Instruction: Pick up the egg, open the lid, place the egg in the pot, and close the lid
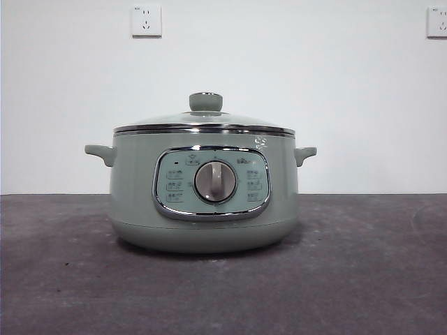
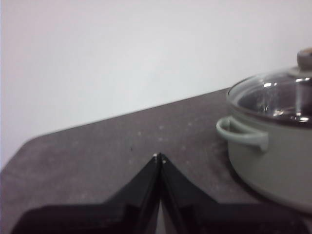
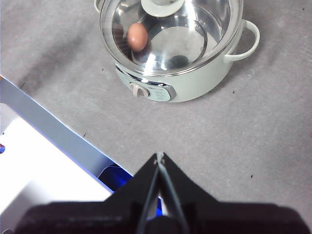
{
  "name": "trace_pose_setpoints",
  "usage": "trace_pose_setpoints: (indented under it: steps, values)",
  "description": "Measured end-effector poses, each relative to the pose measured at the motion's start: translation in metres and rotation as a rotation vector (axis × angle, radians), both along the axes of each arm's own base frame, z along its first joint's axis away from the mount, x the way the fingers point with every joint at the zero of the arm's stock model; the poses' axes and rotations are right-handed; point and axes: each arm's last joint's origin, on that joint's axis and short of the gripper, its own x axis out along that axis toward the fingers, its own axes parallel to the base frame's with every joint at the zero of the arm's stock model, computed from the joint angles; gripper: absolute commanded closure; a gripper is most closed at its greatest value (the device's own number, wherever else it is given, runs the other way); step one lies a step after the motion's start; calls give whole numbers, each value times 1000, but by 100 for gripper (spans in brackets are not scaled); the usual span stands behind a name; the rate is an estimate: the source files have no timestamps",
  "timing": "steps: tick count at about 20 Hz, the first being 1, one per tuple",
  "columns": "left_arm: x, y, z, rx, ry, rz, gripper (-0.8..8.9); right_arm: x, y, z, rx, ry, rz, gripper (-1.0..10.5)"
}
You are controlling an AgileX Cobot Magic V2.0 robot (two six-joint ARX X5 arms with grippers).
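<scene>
Only right wrist shows egg | inside pot | lid on

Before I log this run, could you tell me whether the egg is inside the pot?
Inside: the egg shows through the glass lid, seated on the pot.

one pot, one lid, one egg, two wall sockets

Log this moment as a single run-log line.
egg: inside pot, seen through glass | lid: closed on pot | left gripper: shut, empty, beside pot | right gripper: shut, empty, above table
</scene>
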Motion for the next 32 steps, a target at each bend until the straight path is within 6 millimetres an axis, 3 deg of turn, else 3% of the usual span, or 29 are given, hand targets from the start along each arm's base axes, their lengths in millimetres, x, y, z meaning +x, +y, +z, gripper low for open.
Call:
trace_pose_setpoints:
  steps: [3, 11, 29, 32]
  values:
    - [0, 1, -15, -34, 27, 12, 817, 0, 0, 0, 0, 0, 0, 945]
    - [-2, 2, -34, -98, 184, 46, 817, 0, 0, 0, 0, 0, 0, 945]
    - [-2, 3, -35, -157, 197, 54, 817, 0, 0, 0, 1, -1, 0, 945]
    - [-2, 3, -35, -157, 197, 54, 817, -1, -9, 6, 6, -81, -30, 945]
